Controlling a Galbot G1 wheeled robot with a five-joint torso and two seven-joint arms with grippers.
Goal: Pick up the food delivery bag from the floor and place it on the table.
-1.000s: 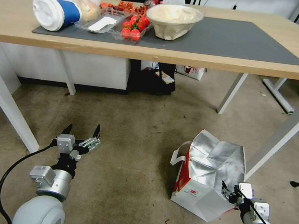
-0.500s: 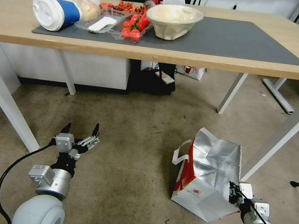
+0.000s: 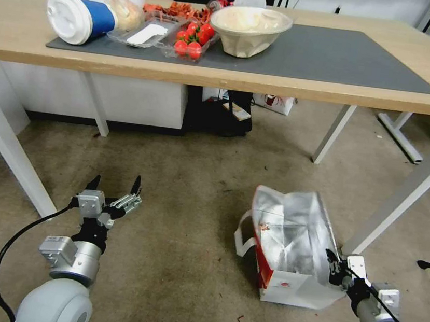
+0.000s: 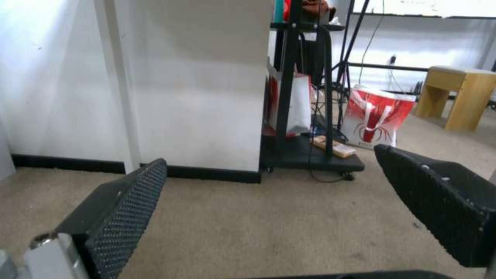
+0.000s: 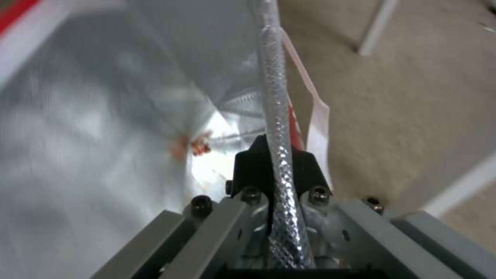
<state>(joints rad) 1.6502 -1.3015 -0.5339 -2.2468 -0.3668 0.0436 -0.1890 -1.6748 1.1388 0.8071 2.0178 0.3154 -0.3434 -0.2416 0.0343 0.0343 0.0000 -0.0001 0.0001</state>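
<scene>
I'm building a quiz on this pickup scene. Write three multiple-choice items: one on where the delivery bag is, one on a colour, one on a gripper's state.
1. Where is the food delivery bag?
A. on the table
B. on the floor by a table leg
C. inside the white tub

2. What colour is the mat on the table?
A. dark grey
B. red
C. yellow

3. How is the left gripper?
A. shut on the bag
B. shut on a cup
C. open, above the floor

Answers:
1 B, it stands on the carpet with the right gripper shut on its rim.
2 A, the head view shows it dark grey.
3 C, its fingers are spread with nothing between them.
</scene>
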